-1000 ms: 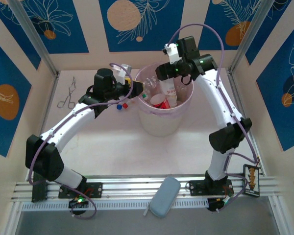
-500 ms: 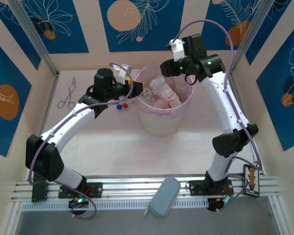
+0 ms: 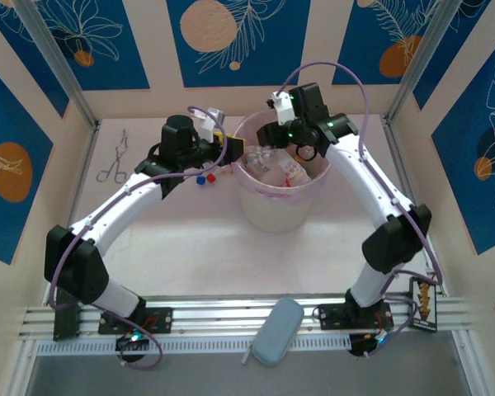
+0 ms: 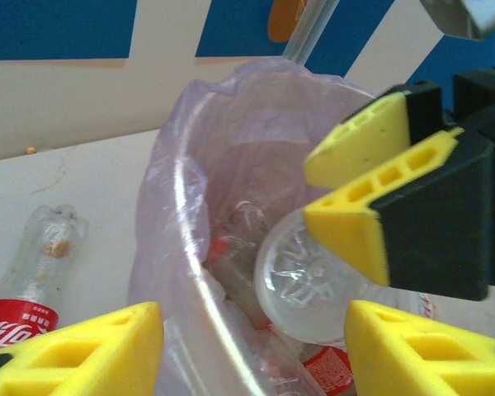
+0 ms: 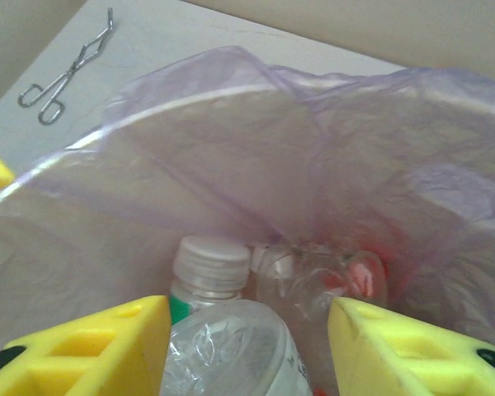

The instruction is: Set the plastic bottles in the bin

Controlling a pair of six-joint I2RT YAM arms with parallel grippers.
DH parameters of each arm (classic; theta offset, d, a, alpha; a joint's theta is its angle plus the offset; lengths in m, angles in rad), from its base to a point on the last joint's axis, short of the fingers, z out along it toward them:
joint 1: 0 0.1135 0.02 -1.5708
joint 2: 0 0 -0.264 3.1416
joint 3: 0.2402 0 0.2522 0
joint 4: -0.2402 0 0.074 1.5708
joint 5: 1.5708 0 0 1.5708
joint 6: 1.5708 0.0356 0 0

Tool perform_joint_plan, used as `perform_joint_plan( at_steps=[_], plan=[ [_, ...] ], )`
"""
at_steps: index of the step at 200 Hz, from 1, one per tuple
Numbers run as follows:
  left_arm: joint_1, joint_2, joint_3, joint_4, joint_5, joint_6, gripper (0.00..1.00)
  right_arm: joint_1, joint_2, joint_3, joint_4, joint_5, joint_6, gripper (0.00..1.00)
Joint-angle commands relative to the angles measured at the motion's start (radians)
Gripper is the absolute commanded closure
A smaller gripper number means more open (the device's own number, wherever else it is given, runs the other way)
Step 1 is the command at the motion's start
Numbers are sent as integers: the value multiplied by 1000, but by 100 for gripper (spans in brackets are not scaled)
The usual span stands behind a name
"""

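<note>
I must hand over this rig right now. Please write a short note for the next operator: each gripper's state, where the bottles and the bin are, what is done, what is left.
Left gripper: jaws astride the left rim of the large round lilac translucent bin; whether they clamp it is unclear.
Right gripper: above the bin, nothing between its fingers.
Done: several small clear bottles lie in the bin.
To do: a clear red-labelled bottle on the white table beside the bin; a red cap and a blue cap show there from above.
</note>
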Motion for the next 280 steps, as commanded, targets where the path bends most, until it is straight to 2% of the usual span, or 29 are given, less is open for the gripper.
perform_joint_plan(
  at_steps=[1, 22, 56, 71, 102, 155, 217, 280],
  plan=[
    [-8, 24, 7, -48, -2, 6, 40, -47, -34, -96, -38, -38, 38, 46],
    [-8, 23, 9, -45, -1, 5, 40, -55, -71, -61, -34, -65, 28, 41],
    [-7, 24, 3, -22, 3, -13, 40, -73, -118, 101, -96, -66, 6, 31],
    [-9, 27, 0, -15, 9, -20, 40, -75, -135, 153, -132, -54, 8, 31],
    [-9, 28, 0, -13, 12, -21, 40, -47, -190, 149, -140, -94, 35, 31],
    [-12, 27, 1, -16, 8, -23, 41, 65, -204, 50, -150, -62, 49, 34],
    [-17, 23, 2, -23, -3, -20, 41, 59, -255, -194, -91, -6, 87, 35],
    [-23, 25, 6, -28, -11, -22, 41, 24, -233, -278, -31, -32, 95, 35]
  ],
)
